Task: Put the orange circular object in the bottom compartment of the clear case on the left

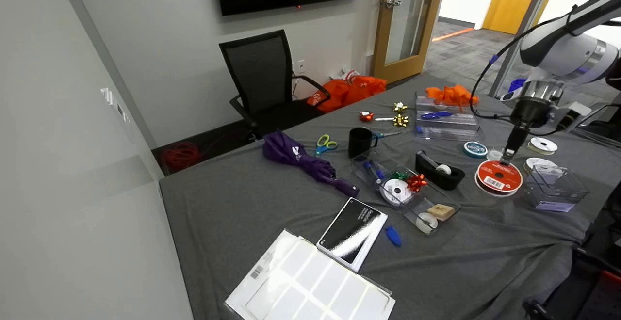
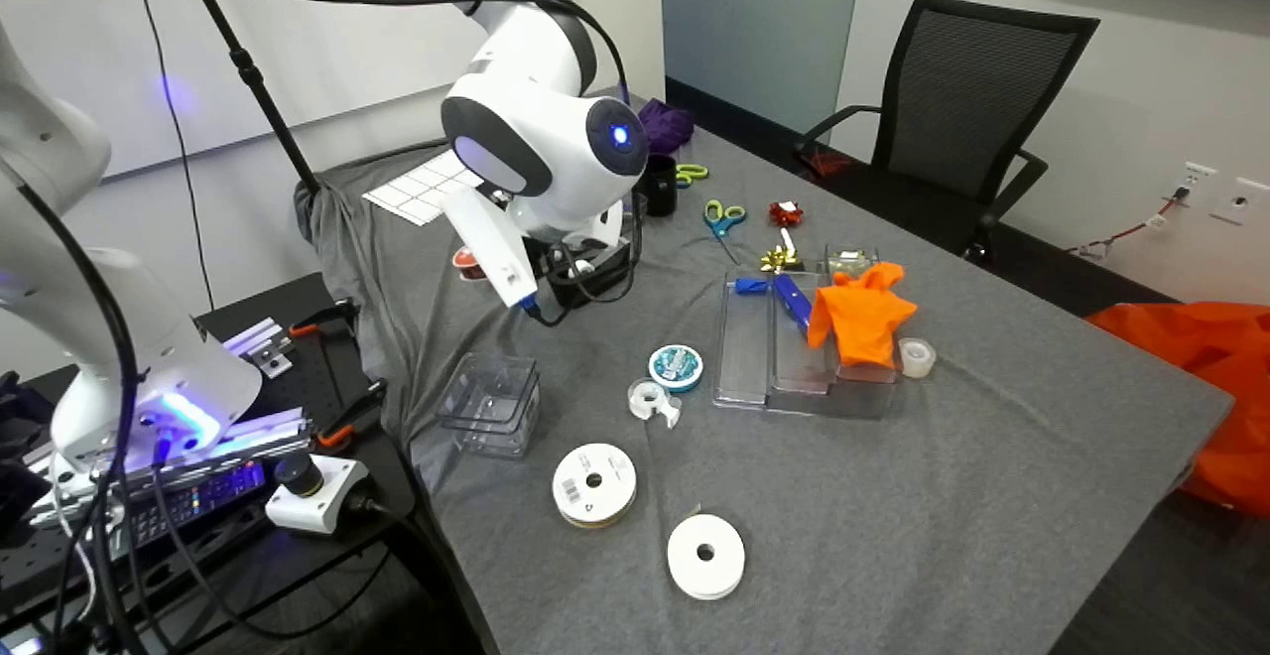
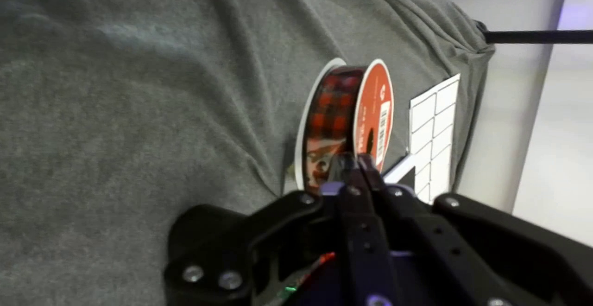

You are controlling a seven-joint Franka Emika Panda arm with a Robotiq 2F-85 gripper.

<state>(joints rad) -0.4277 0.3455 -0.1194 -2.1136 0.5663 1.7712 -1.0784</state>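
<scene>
Drawn together at the tips of the gripper (image 3: 356, 161), pinching the rim of the red-orange ribbon spool (image 3: 340, 120). Held nearly on edge in the middle of the wrist view, label disc to the right, with plaid ribbon between the discs. Visible too at the right of an exterior view, label side toward the camera, right at the fingertips. Not touching anything beneath.

Can see a clear bin (image 1: 555, 189) just right of the ribbon spool there, and a black tape dispenser (image 1: 440, 170) to the left. Farther left, near the middle of the frame, can see the clear case (image 1: 418, 204), with a tape roll (image 1: 427, 223) and a tan block (image 1: 441, 212) in the section lowest in the frame, and a white spool (image 1: 394, 192), a red bow (image 1: 416, 182) and blue pens (image 1: 369, 170) in the section above.

Farther out, can make out a black mug (image 1: 359, 143), scissors (image 1: 326, 145) and a purple umbrella (image 1: 310, 162) around the middle, and label sheets (image 1: 320, 281) at the bottom. In an exterior view, right of centre, can find an orange cloth (image 2: 858, 318) draped over a stepped clear tray (image 2: 739, 367).
</scene>
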